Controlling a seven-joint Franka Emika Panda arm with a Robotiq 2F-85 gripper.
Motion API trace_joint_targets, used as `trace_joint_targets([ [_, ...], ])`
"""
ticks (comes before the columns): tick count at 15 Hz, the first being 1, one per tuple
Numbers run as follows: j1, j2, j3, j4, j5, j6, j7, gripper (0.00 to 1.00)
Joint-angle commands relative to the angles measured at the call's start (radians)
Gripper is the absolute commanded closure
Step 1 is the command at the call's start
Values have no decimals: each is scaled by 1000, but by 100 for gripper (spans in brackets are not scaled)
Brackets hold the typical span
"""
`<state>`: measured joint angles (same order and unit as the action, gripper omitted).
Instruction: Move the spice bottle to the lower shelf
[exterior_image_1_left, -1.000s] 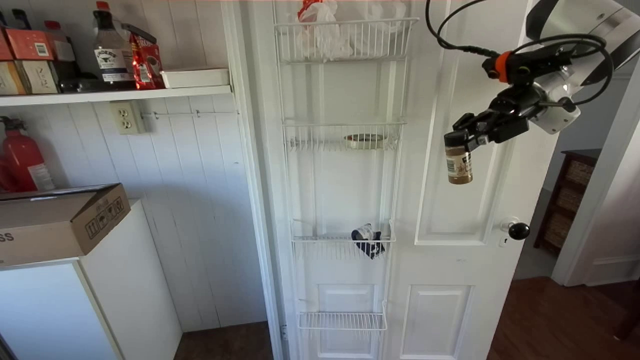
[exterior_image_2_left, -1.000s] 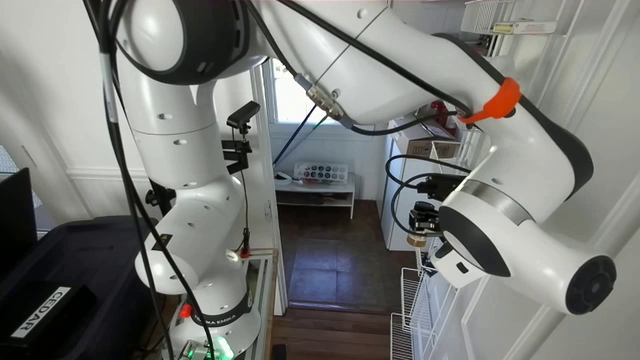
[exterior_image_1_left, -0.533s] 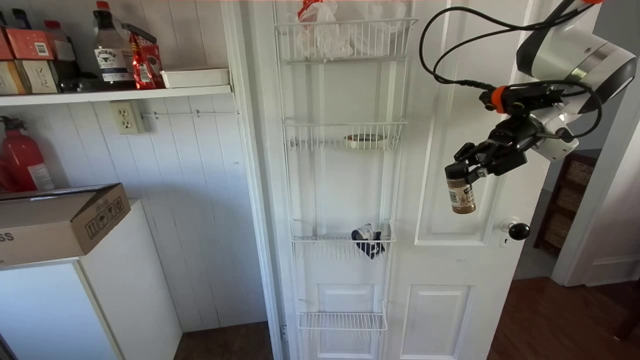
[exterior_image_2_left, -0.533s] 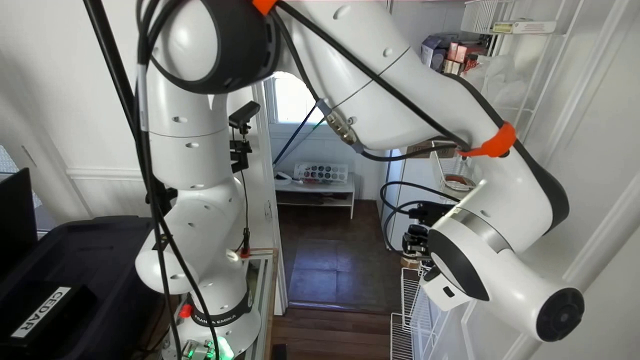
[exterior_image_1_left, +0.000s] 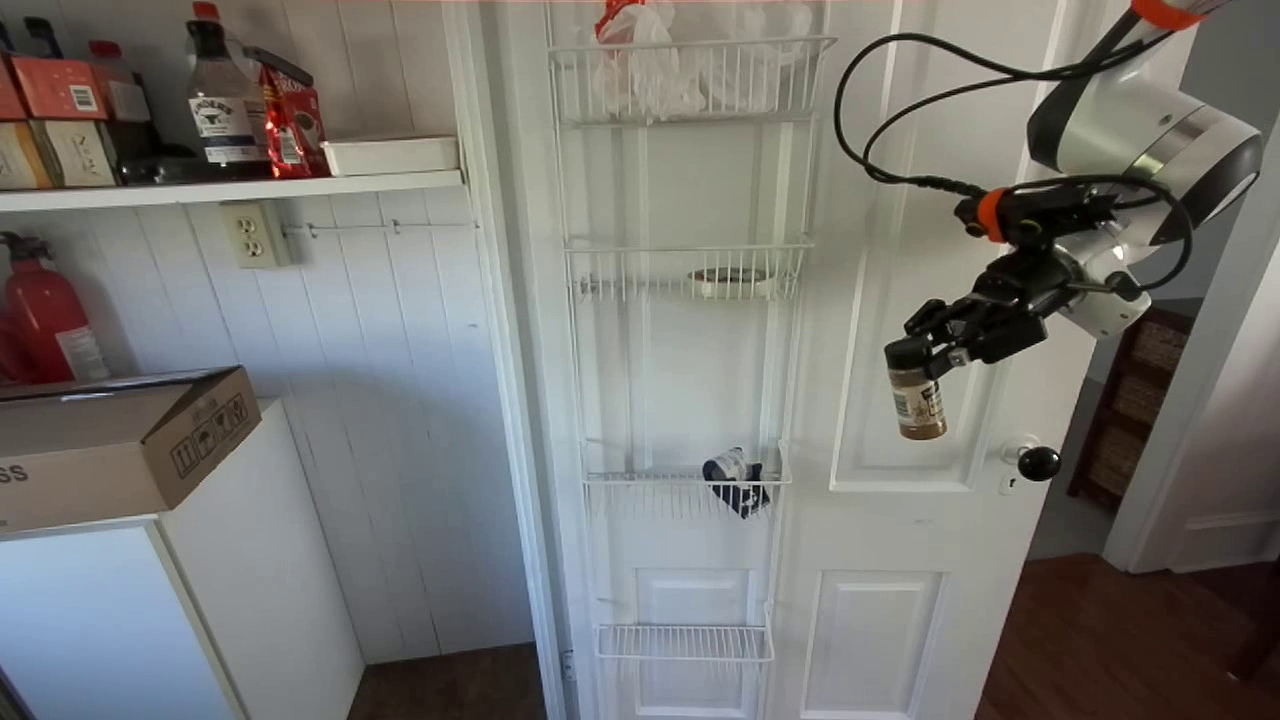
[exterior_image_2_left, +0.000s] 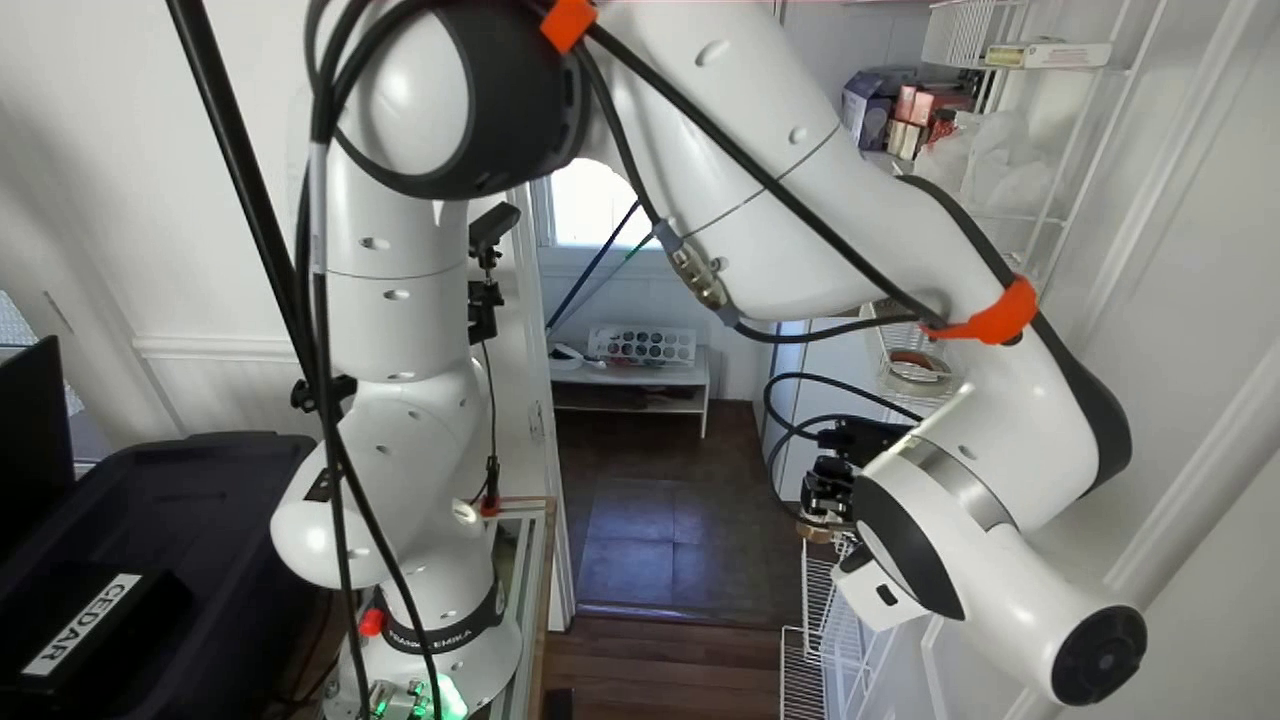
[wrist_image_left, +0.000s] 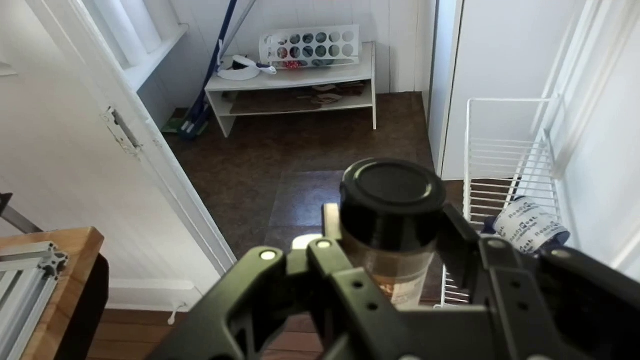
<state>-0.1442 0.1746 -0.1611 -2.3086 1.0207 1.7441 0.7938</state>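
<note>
The spice bottle, with a black cap and brownish body with a pale label, hangs slightly tilted in my gripper (exterior_image_1_left: 932, 352) in an exterior view (exterior_image_1_left: 917, 404). In the wrist view my gripper (wrist_image_left: 392, 220) has its fingers on both sides of the bottle (wrist_image_left: 392, 200), just below the cap. Only the bottle's bottom shows in an exterior view (exterior_image_2_left: 815, 533). The lower shelf (exterior_image_1_left: 640, 482) is the third white wire tier, left of and below the bottle there. Its wire rim (wrist_image_left: 468, 150) stands to the right of the bottle in the wrist view.
A dark roll with a white printed wrap (exterior_image_1_left: 737, 478) sits at the shelf's right end, also in the wrist view (wrist_image_left: 530, 225). The second tier (exterior_image_1_left: 620, 262) holds a round tin (exterior_image_1_left: 732, 284). A bottom tier (exterior_image_1_left: 685, 643) hangs below. A black doorknob (exterior_image_1_left: 1038, 462) is near the bottle.
My gripper has come down with the bottle held in it, quickly at first and then only a little. It has hardly shifted sideways. The shelves have not changed.
</note>
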Motion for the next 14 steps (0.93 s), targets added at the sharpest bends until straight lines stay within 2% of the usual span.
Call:
trace_joint_targets([
  [1, -5, 68, -3, 4, 73, -29, -16, 75],
  [6, -4, 152, 1, -1, 190, -49, -34, 75],
  [14, 14, 256, 23, -15, 518, -10, -105, 75],
])
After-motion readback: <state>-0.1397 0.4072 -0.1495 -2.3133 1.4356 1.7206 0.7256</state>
